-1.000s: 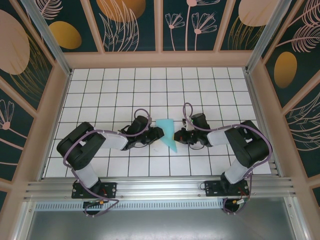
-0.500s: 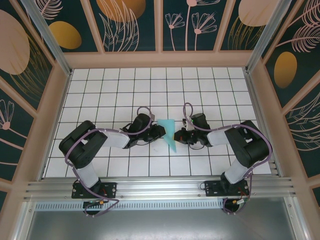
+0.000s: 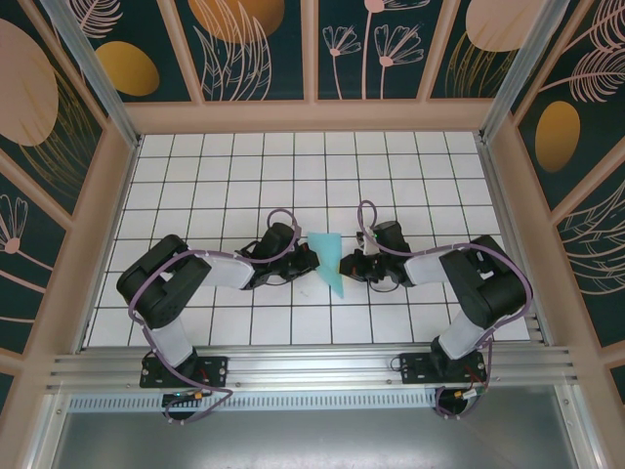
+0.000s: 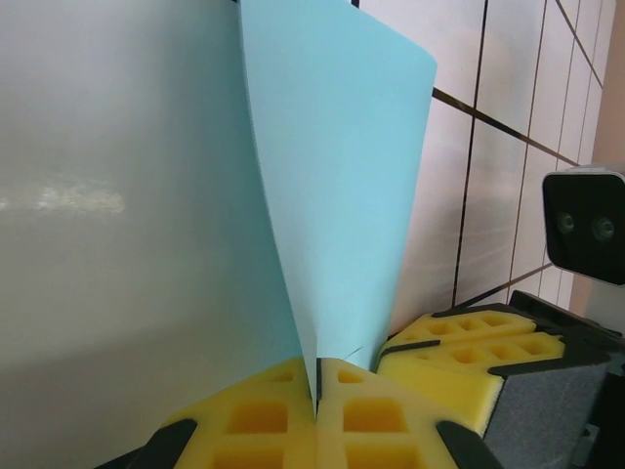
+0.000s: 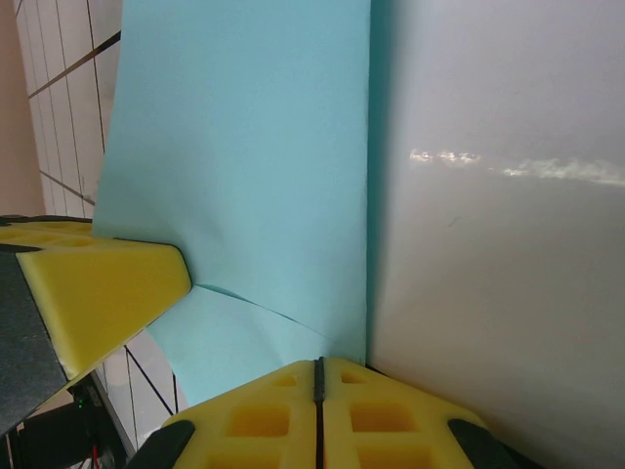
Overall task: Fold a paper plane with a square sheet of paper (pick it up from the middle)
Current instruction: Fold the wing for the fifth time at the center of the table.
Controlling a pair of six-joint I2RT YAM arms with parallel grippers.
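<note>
One thin turquoise-blue paper sheet [image 3: 328,256], folded into a narrow triangle, between two pincers.
It sits mid-way across the white tiled tabletop [image 3: 244,176], wide end far, point near. The left pincer [image 4: 317,386] is clamped closed on it and the right pincer [image 5: 318,371] is slightly open beside it.

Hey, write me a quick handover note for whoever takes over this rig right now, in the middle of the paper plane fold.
Left hand: shut, pinching one side of the sheet of paper.
Right hand: slightly open, at the opposite side.
Paper: between the two hands, mid table, folded into a narrow wedge with its point toward the arm bases.
Done: sheet gripped and creased to a taper.
Left: remaining folds; it does not look like a finished plane yet.
</note>
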